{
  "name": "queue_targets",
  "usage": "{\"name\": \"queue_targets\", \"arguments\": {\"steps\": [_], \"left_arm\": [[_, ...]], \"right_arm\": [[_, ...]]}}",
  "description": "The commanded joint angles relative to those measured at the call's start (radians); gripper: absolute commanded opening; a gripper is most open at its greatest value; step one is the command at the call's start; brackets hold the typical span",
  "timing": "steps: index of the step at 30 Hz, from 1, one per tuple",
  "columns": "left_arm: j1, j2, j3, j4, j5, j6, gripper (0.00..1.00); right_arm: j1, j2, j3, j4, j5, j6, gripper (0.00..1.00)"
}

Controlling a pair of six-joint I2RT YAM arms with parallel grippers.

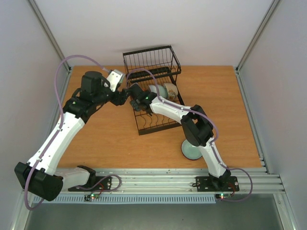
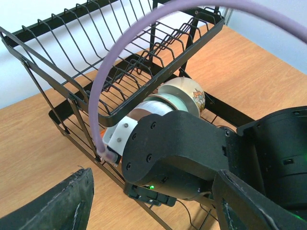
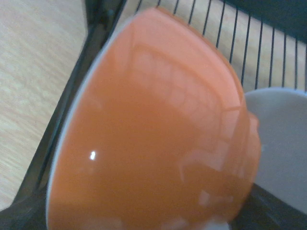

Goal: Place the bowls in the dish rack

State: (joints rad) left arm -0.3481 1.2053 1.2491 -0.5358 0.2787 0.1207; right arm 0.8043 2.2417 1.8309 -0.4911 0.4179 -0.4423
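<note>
Orange bowl (image 3: 153,129) is being held tilted over the dish rack (image 1: 153,91) wires, seemingly gripped by the right gripper (image 1: 130,91); the left gripper's (image 1: 122,96) state cannot be told. A slip is being risked against racked bowls (image 2: 184,96).

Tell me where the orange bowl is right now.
The orange bowl fills the right wrist view, tilted on edge over the dish rack wires, beside a pale bowl.

Lit evenly and brightly from above in the top external view, casting soft short shadows under the dish rack (image 1: 156,91) onto the wooden table (image 1: 105,139). Showing mild wide-angle bending at the frame edges. Blurring heavily in the right wrist view, filled by the orange bowl (image 3: 153,129), carrying 1 small glare spot and pale reflections. Staying sharp mid-frame in the left wrist view, softening on the near purple cable (image 2: 103,100).
</note>
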Motion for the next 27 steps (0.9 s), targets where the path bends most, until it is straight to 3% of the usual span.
{"name": "queue_targets", "arguments": {"steps": [1,3,7,14,27], "left_arm": [[0.005,0.000,0.007,0.018,0.012,0.008,0.68],[0.006,0.000,0.007,0.018,0.013,0.008,0.68],[0.005,0.000,0.007,0.018,0.014,0.008,0.68],[0.005,0.000,0.007,0.019,0.018,0.006,0.68],[0.004,0.040,0.014,0.005,0.053,-0.011,0.67]], "right_arm": [[-0.028,0.057,0.020,-0.036,-0.011,0.009,0.86],[-0.028,0.054,0.013,-0.030,-0.011,0.008,0.94],[-0.028,0.043,-0.002,-0.021,-0.009,0.009,0.98],[-0.017,-0.066,-0.082,0.026,-0.007,0.000,0.99],[0.080,-0.443,-0.298,0.044,0.083,-0.009,0.99]]}}
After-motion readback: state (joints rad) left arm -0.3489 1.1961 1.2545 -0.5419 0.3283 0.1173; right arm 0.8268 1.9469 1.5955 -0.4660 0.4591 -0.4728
